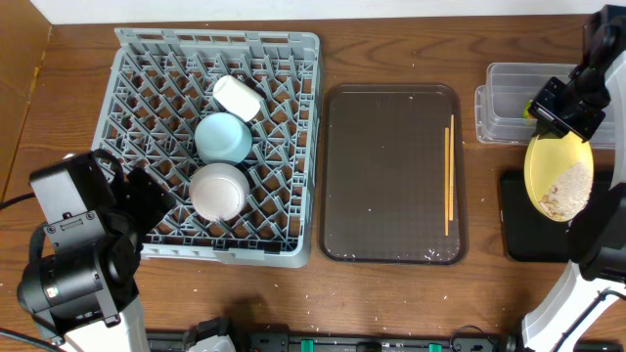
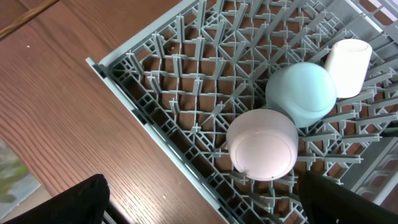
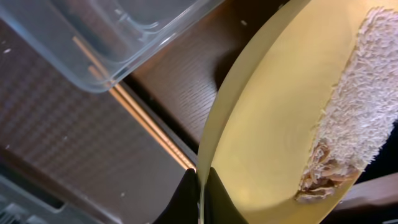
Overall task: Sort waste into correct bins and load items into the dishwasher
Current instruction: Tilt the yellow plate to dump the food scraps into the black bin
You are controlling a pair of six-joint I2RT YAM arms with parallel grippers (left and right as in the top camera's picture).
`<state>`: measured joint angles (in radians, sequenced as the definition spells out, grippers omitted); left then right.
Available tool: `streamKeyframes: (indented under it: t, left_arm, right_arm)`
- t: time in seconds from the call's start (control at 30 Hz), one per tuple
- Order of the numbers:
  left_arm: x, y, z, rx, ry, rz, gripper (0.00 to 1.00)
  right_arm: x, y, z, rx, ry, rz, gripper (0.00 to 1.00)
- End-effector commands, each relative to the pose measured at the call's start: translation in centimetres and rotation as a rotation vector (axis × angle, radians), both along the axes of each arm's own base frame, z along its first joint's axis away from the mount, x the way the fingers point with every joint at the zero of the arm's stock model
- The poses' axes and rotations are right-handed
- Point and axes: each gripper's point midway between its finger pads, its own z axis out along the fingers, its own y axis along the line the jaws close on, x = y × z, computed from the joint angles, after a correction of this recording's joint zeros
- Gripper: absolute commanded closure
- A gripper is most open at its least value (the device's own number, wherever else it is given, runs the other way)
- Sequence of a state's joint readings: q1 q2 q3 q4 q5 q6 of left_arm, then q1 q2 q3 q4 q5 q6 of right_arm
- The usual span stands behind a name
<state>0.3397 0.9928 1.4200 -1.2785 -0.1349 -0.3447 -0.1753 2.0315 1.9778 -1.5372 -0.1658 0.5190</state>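
Observation:
My right gripper (image 3: 200, 190) is shut on the rim of the pale yellow plate (image 1: 556, 174), held tilted above the black bin (image 1: 516, 230). White rice bits with brownish crumbs (image 3: 354, 118) cling to the plate's low side. The clear bin (image 1: 509, 103) stands behind it. The grey dishwasher rack (image 1: 147, 68) holds the white cup (image 1: 238, 97), tipped on its side, and the light blue bowl (image 1: 224, 137) and the pinkish-white bowl (image 1: 217, 191), both upside down. The chopsticks (image 1: 449, 176) lie on the dark brown tray (image 1: 391, 176). My left gripper (image 2: 205, 199) is open over the rack's near-left edge. A bit of a yellow wrapper shows in the clear bin.
The rack also fills the left wrist view (image 2: 186, 81), with bare wooden table to its left. The clear bin's corner (image 3: 112, 43) and the chopsticks (image 3: 143, 118) show in the right wrist view.

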Motion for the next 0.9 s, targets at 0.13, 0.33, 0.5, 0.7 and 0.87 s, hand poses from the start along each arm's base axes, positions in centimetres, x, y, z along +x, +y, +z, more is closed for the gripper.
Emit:
streamKeyframes:
  t: [0.13, 0.33, 0.5, 0.7, 0.87]
  left_arm:
    - [-0.1, 0.3, 0.3, 0.005, -0.009, 0.021, 0.02]
    - [-0.1, 0.3, 0.3, 0.005, -0.009, 0.021, 0.02]
    - [-0.1, 0.3, 0.3, 0.005, -0.009, 0.021, 0.02]
    - [-0.1, 0.3, 0.3, 0.005, -0.009, 0.021, 0.02]
    - [-0.1, 0.3, 0.3, 0.005, -0.009, 0.021, 0.02]
  right_arm:
    - [0.3, 0.7, 2.0, 0.114, -0.092, 0.079, 0.99]
    - [-0.4, 0.8, 2.3, 0.175, -0.082, 0.092, 0.99]
    - [-0.7, 1.0, 3.0, 0.27, -0.114, 0.12, 0.99]
    - [-1.2, 0.2, 3.7, 0.35, -0.148, 0.121, 0.99]
    - [-1.3, -1.0, 4.2, 0.392, -0.192, 0.114, 0.99]
